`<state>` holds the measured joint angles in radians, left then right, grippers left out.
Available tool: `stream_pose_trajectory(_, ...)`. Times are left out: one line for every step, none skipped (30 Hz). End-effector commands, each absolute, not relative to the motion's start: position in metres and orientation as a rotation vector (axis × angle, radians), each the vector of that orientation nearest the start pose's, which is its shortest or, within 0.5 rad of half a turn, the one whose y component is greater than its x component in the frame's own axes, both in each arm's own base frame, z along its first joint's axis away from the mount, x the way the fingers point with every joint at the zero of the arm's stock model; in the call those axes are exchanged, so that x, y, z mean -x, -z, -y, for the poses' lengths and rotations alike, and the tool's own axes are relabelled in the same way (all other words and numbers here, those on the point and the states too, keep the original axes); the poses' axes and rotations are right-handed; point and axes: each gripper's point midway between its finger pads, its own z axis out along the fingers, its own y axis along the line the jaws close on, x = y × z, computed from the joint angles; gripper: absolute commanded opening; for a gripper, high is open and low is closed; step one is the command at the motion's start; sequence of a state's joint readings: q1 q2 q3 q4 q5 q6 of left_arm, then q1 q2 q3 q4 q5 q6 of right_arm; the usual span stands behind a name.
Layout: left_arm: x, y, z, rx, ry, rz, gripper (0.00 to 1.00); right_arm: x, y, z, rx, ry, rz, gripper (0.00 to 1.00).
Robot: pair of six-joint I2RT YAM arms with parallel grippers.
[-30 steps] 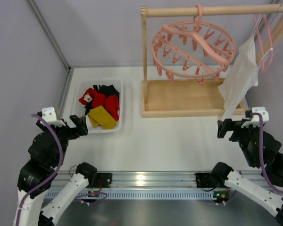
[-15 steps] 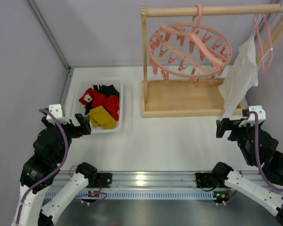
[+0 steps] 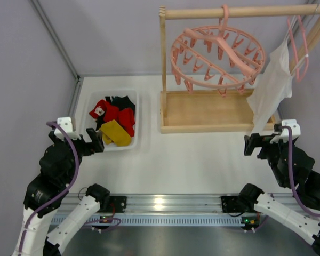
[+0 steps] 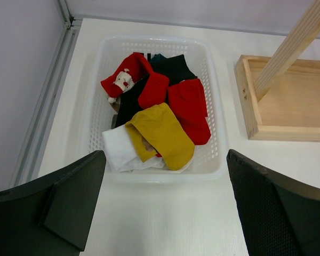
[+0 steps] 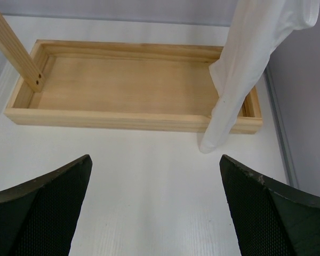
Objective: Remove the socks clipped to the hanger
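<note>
The left jaws, at the lower left of the top view, gape as wide as they go and hold nothing. In the left wrist view their 2 dark fingers [image 4: 69,202] sit at the bottom corners, just short of the near rim of the white basket [image 4: 216,106]. The right jaws, at the lower right, are equally wide and empty over the bench [image 5: 149,176], short of the wooden tray [image 5: 133,85].

The socks [image 4: 160,136] lie heaped in the basket, ahead of the left jaws: red, mustard yellow, white, black and dark teal. The left wrist view shows a small white face on 1 red sock.

Farthest, at the upper right of the top view, the hanger [image 3: 218,53], a round pink ring with spokes and dangling pegs, hooks tilted over the wooden rail [image 3: 256,10], well apart from both jaws. Neither wrist view shows it. The right wrist view shows the white garment [image 5: 245,69] draping past the tray's right end.
</note>
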<state>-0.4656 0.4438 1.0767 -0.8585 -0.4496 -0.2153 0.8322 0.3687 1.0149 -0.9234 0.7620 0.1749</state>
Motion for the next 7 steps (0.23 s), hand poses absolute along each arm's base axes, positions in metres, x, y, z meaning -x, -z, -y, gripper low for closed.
stream_pose_trajectory(-0.1816, -0.3253, 0.0187, 0.088, 0.106, -1.785, 0.99, -0.1725, -0.316, -0.0149, 0.042, -0.03, -1.745, 1.0)
stream_pose_trajectory(-0.1816, -0.3253, 0.0185, 0.091, 0.106, -1.785, 0.99, -0.1729, -0.3156, -0.0148, 0.041, -0.027, -1.746, 0.99)
stream_pose_trajectory(-0.1817, -0.3256, 0.0188, 0.09, 0.108, -1.784, 0.99, -0.1731, -0.3154, -0.0154, 0.039, -0.03, -1.746, 1.0)
stream_pose_trajectory(-0.1813, -0.3255, 0.019, 0.09, 0.11, -1.784, 0.99, -0.1732, -0.3156, -0.0155, 0.038, -0.031, -1.746, 1.0)
stream_pose_trajectory(-0.1813, -0.3255, 0.0187, 0.091, 0.109, -1.784, 0.99, -0.1731, -0.3161, -0.0152, 0.035, -0.032, -1.743, 0.99)
stream_pose_trajectory(-0.1816, -0.3253, 0.0186, 0.092, 0.107, -1.785, 0.99, -0.1733, -0.3167, -0.0157, 0.034, -0.035, -1.742, 1.0)
stream_pose_trajectory(-0.1813, -0.3255, 0.0187, 0.091, 0.109, -1.784, 0.99, -0.1734, -0.3181, -0.0161, 0.034, -0.039, -1.738, 1.0)
